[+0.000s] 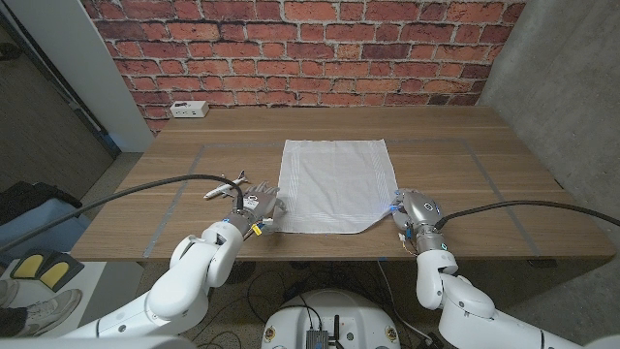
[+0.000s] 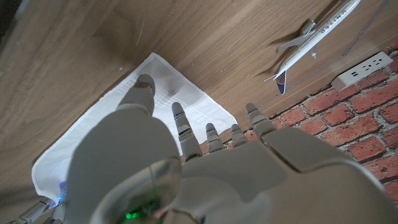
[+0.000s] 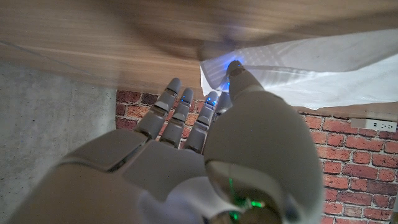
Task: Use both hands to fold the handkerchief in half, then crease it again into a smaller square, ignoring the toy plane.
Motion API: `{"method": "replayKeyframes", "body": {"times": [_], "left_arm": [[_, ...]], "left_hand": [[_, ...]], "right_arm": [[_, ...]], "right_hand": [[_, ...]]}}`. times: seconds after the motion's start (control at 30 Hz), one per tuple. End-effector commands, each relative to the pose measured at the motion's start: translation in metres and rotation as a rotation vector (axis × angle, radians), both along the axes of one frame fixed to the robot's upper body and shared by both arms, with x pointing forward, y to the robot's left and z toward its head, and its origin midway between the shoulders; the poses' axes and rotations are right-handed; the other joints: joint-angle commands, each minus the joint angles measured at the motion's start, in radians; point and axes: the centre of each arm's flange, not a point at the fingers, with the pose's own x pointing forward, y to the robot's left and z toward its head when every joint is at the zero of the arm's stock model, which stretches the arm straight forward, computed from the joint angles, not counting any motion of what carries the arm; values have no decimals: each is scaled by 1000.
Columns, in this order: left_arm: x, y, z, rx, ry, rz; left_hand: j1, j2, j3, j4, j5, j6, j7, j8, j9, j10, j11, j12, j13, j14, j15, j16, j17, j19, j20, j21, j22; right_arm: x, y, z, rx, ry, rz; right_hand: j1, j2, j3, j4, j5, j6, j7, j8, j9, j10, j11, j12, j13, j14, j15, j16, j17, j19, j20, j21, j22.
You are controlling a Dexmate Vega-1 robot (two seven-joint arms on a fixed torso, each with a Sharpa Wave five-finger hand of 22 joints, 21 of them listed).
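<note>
The white handkerchief (image 1: 334,184) lies spread out in the middle of the wooden table (image 1: 465,145). My left hand (image 1: 257,208) is at its near left corner with fingers spread; the thumb (image 2: 144,87) touches the cloth (image 2: 180,87), which stays flat. At the near right corner my right hand (image 1: 415,211) pinches the cloth, and that corner is raised a little off the table. In the right wrist view the thumb (image 3: 236,71) sits on the lifted, wrinkled corner (image 3: 311,68). The toy plane (image 1: 228,186) lies just left of the handkerchief, beside my left hand.
A white power strip (image 1: 187,110) lies at the table's far left edge below the brick wall. Grey tape lines (image 1: 475,160) mark a rectangle around the cloth. The plane (image 2: 311,37) and power strip (image 2: 367,67) appear beyond my left hand's fingers.
</note>
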Motion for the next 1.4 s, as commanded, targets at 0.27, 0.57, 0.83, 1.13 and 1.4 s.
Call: {"method": "replayKeyframes", "body": {"times": [0.27,0.57,0.83,1.13,1.4], "left_arm": [[12,-14,-13,17,27,-53],[13,-16,-17,72,28,21],[18,-15,-24,136,4,117],[28,-6,-32,103,-98,123],[24,5,-34,3,-269,94]], "left_hand": [[29,4,2,-4,3,22,2,5,3,17,-9,6,3,11,-12,5,2,16,-5,8,3],[46,8,-7,0,-2,117,29,32,4,50,-10,13,3,18,-10,3,2,19,-1,6,3],[60,23,-9,4,-6,142,73,29,5,82,-12,18,3,37,-20,5,1,31,-1,9,3],[124,125,12,-1,-4,411,136,95,15,213,-11,36,2,125,-71,10,-1,81,-14,20,4],[173,155,26,-6,1,451,206,120,51,310,-15,50,5,204,-110,16,-2,127,-28,33,7]], "right_arm": [[-3,-2,8,31,-59,14],[-3,-3,10,33,-76,19],[-5,-3,13,42,-107,16],[-6,-3,17,36,-131,9],[-8,-4,18,39,-138,-4]], "right_hand": [[11,7,-8,0,0,3,5,-8,4,11,2,-1,2,5,-137,6,6,8,-1,5,5],[13,8,-12,0,0,4,6,-11,4,14,6,-4,2,5,-138,8,8,11,-1,5,5],[15,9,-16,1,0,8,9,-13,5,17,7,-6,2,5,-140,11,9,12,-2,6,5],[17,10,-19,0,0,11,9,-15,5,21,6,-8,3,7,-140,13,10,17,-3,8,5],[20,10,-22,-1,0,12,10,-17,5,25,11,-9,3,8,-143,15,10,21,-8,9,6]]}}
